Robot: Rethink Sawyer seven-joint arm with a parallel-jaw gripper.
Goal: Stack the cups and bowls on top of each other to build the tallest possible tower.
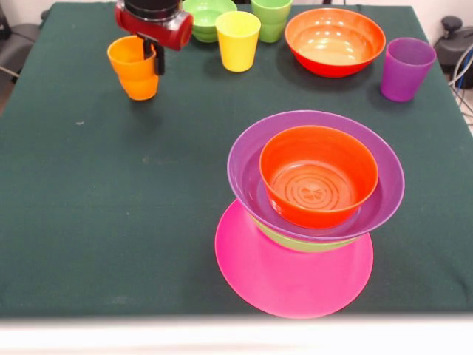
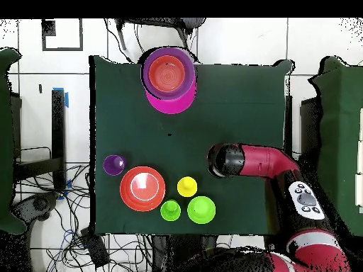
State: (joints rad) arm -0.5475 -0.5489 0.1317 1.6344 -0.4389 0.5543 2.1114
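Observation:
The tower stands near the front edge: a wide pink plate (image 1: 281, 285) as base, a light green bowl (image 1: 295, 241), a wide purple bowl (image 1: 247, 159) and an orange-red bowl (image 1: 318, 177) on top. From above, the tower (image 2: 169, 74) sits at the table's top edge. My gripper (image 1: 151, 61) is at the far left, shut on the orange cup (image 1: 134, 74), with one black finger over its rim. The cup hangs slightly tilted, just above the cloth. In the overhead view the arm's head (image 2: 225, 159) hides that cup.
Along the far edge stand a small green bowl (image 1: 207, 16), a yellow cup (image 1: 237, 41), a light green cup (image 1: 271, 18), a second orange-red bowl (image 1: 334, 41) and a purple cup (image 1: 406, 68). Dark green cloth (image 1: 111, 207) covers the table.

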